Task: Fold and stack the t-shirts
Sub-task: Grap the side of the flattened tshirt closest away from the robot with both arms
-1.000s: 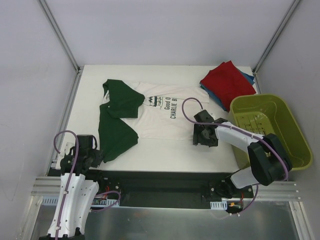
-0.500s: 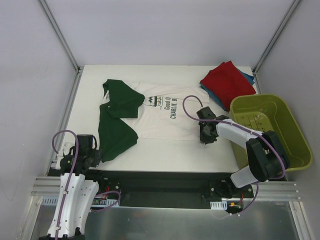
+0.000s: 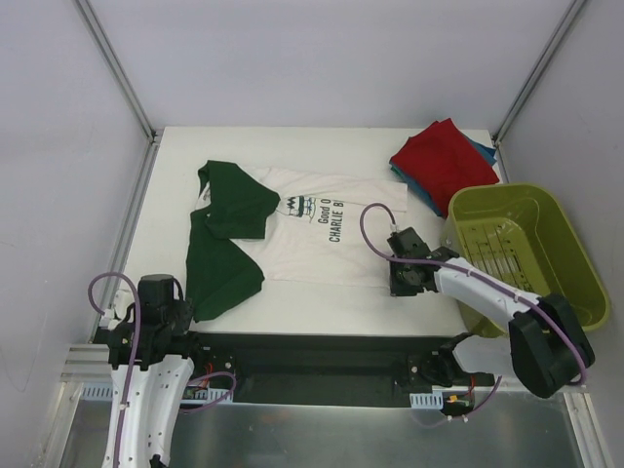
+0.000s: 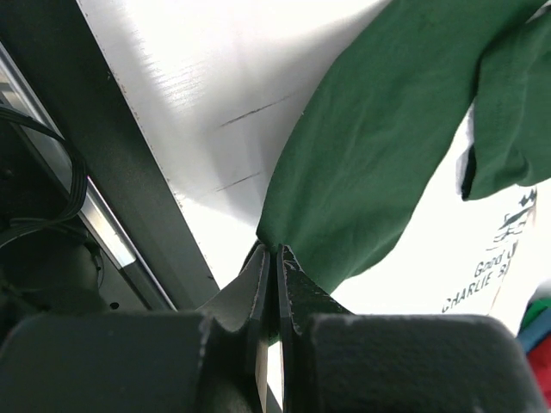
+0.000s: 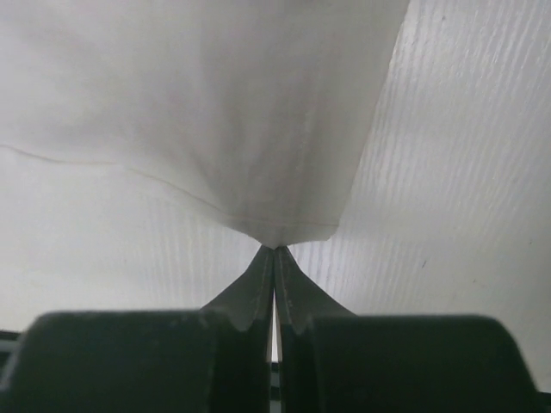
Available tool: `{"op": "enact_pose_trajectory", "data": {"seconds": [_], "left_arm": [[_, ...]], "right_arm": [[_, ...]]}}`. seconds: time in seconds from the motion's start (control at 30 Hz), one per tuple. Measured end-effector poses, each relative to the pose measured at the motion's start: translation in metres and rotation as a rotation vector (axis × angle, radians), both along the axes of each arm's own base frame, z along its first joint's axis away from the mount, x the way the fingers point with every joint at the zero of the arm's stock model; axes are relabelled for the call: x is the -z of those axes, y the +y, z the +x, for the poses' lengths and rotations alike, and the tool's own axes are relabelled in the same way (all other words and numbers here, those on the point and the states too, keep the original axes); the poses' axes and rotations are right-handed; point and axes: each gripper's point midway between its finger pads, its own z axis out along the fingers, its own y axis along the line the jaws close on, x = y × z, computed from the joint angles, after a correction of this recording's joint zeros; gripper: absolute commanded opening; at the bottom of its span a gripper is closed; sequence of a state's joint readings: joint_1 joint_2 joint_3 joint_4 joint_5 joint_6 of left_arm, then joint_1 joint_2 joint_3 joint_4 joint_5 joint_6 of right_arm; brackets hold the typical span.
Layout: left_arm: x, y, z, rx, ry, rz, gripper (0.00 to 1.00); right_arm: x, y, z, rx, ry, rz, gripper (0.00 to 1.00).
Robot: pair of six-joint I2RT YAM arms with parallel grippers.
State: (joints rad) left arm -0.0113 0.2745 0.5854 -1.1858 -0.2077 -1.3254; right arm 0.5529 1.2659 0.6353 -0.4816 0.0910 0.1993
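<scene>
From above, the cream-white t-shirt [image 3: 312,239] lies spread across the middle of the worktop [image 3: 292,146], its black lettering [image 3: 331,212] facing up and its dark green sleeves [image 3: 229,244] bunched on the left side; the left hand [image 3: 187,314] sits at the near left edge, closed on the tip of the lower green sleeve; the right hand [image 3: 405,280] is closed on the shirt's near right corner, just beside the olive basket [image 3: 507,189]; the folded red t-shirt [image 3: 444,161] rests on the teal-blue t-shirt [image 3: 486,149] at the far right corner. From the left wrist, the fingers [image 4: 258,284] are pressed together with a point of green cloth nipped between them at the worktop's edge. From the right wrist, the fingers [image 5: 254,288] meet on a pulled-out peak of white cloth over the ribbed worktop.
</scene>
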Motion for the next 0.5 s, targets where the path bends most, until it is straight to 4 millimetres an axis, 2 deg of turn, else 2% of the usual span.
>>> {"op": "enact_pose_trajectory", "data": {"seconds": [0.23, 0.33, 0.5], "left_arm": [[-0.006, -0.006, 0.002, 0.035, -0.024, -0.016, 0.00], [-0.011, -0.015, 0.015, 0.077, -0.043, -0.048, 0.00], [-0.017, -0.024, 0.048, 0.120, -0.026, -0.081, 0.00]], "right_arm": [[-0.020, 0.004, -0.007, -0.021, -0.045, 0.031, 0.01], [-0.030, 0.005, -0.002, -0.021, -0.051, 0.023, 0.01], [-0.048, 0.012, 0.021, -0.005, -0.075, 0.023, 0.01]]}}
